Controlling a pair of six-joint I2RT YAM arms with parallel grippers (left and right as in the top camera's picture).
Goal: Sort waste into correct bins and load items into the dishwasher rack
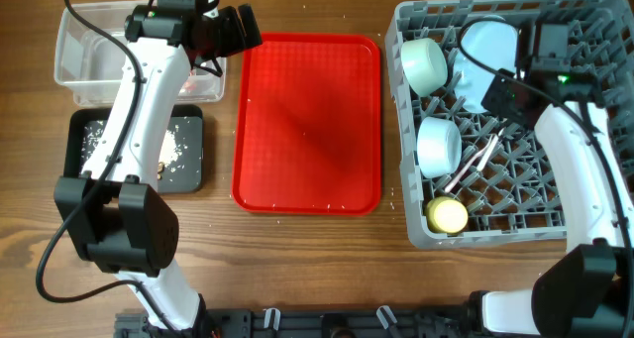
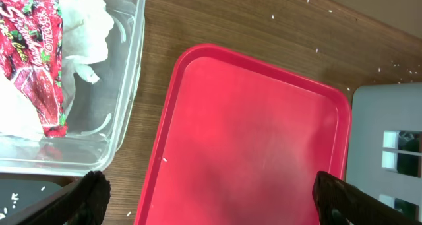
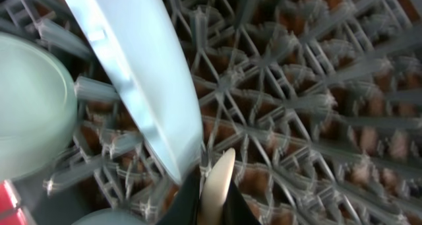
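Left gripper (image 2: 211, 195): jaws spread wide, holding nothing, above flat red plastic tray (image 2: 264, 119).
Right gripper (image 3: 210, 202): pinched closed on thin white plastic utensil (image 3: 219, 175).

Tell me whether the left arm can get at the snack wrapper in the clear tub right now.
Probably yes. The left gripper is open and hangs just beside the tub. The tub has no lid, and the wrapper lies on top of the napkin with only part of one side covered by it.
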